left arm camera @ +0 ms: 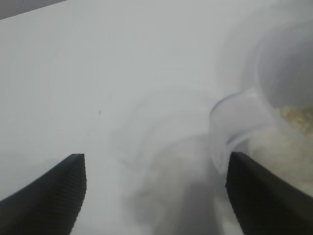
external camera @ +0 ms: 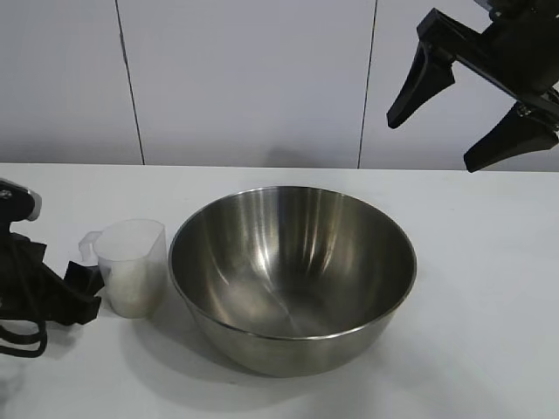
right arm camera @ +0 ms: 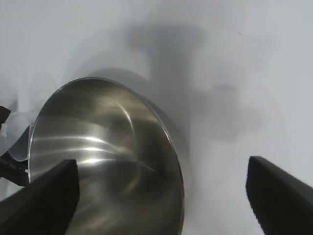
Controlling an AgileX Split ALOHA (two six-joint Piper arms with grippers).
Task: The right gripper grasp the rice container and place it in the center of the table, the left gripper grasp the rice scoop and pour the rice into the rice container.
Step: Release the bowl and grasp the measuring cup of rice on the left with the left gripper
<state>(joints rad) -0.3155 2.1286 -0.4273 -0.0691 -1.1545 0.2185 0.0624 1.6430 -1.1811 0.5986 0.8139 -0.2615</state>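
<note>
At far left the left end effector sits low on the desk, fingers spread, empty, beside the upright rice scoop, whose handle faces it. Centre, the rice container stands mouth-up. High right, the right end effector hangs wide open, empty.

Right claw raised high on its black arm, wedge fingers spread wide and pointing down; left claw low, level with the bench, fingers parted, its cabled arm reaching back behind it.
</note>
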